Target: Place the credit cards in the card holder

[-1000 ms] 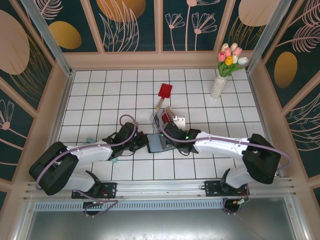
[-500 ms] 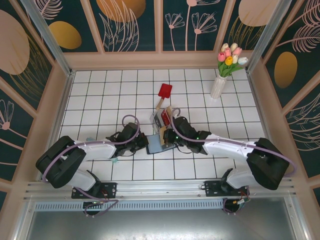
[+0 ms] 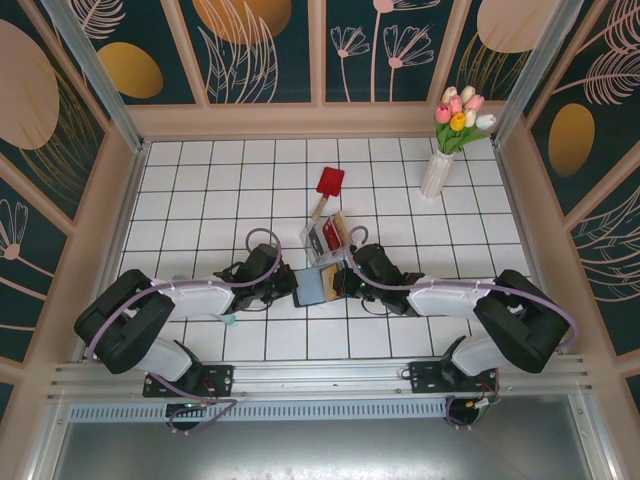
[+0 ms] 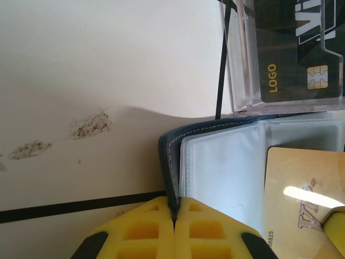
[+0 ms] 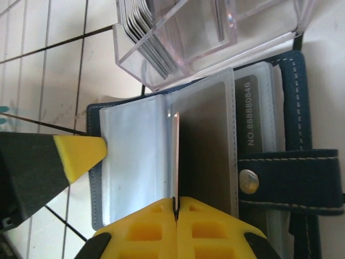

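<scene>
Pinching card (image 4: 299, 199) edge-on, right claw (image 5: 175, 200), wallet (image 5: 135, 162) open

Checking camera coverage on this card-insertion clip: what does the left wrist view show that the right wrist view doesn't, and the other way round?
Left wrist: the left gripper pinching the wallet by its navy edge, the gold card face-on, and a black chip card inside the clear box. Right wrist: the right gripper shut on that gold card, seen edge-on, the snap tab, and a grey numbered card in a sleeve. Both: the open wallet's clear sleeves and the clear box beside it.
</scene>
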Controlling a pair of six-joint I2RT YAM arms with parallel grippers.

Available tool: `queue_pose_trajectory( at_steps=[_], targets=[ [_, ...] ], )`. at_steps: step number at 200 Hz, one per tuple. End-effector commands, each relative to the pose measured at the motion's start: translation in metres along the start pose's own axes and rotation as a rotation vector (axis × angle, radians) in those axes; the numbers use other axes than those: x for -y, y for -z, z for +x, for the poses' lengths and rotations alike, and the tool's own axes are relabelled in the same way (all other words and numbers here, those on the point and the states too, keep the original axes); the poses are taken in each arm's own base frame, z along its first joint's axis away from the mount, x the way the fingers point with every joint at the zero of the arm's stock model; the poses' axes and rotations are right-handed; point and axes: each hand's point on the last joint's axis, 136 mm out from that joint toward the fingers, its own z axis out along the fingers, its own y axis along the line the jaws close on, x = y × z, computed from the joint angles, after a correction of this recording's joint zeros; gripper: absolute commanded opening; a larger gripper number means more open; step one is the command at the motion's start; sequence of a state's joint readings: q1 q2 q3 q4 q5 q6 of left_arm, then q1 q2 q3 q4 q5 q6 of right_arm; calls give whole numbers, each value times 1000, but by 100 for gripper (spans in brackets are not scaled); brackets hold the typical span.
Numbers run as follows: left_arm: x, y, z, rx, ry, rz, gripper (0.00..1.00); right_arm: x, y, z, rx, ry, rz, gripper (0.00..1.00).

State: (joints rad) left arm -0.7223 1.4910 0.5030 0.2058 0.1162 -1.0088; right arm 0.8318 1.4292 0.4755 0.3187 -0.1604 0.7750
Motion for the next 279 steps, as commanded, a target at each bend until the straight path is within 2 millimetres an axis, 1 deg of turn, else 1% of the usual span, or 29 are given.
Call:
queue_pose_trajectory(
  at_steps=[1,27,65,92,113,129,140,153,171,183,212,223,257,279],
  targets=[
    [-7,-5,2,-12,-35,-40,2,-5,-6,4,-11,-29,-61,0],
    [-9,-7,5,-26,-44,-45,2,-5,-12,8,-40,-35,-75,0],
    [-11,-9,6,-35,-49,-57,2,4,-21,7,-55,-64,-66,0],
    [-17,-7,6,-31,-51,-89,4,0,-21,3,-65,-75,-100,0],
    [-21,-3,2,-9,-50,-109,9,-4,-19,2,-69,-93,-138,0],
    [-23,2,-1,12,-52,-131,16,-5,-19,5,-79,-98,-155,0],
    [-24,5,-4,24,-54,-140,22,0,-20,7,-79,-110,-142,0],
    [-23,7,-4,31,-55,-132,23,7,-21,8,-71,-116,-120,0],
    [-23,7,-2,22,-56,-132,22,10,-22,10,-74,-123,-117,0],
    [-24,7,-1,19,-56,-128,19,10,-23,12,-78,-137,-124,0],
    [-23,5,1,10,-54,-119,4,8,-22,10,-64,-180,-146,0],
    [-22,4,1,8,-57,-115,0,4,-22,9,-61,-189,-160,0],
    [-22,2,2,2,-68,-111,0,-4,-26,12,-72,-189,-190,0],
    [-21,-2,3,-13,-71,-112,0,-16,-23,9,-63,-203,-261,0]
  ],
)
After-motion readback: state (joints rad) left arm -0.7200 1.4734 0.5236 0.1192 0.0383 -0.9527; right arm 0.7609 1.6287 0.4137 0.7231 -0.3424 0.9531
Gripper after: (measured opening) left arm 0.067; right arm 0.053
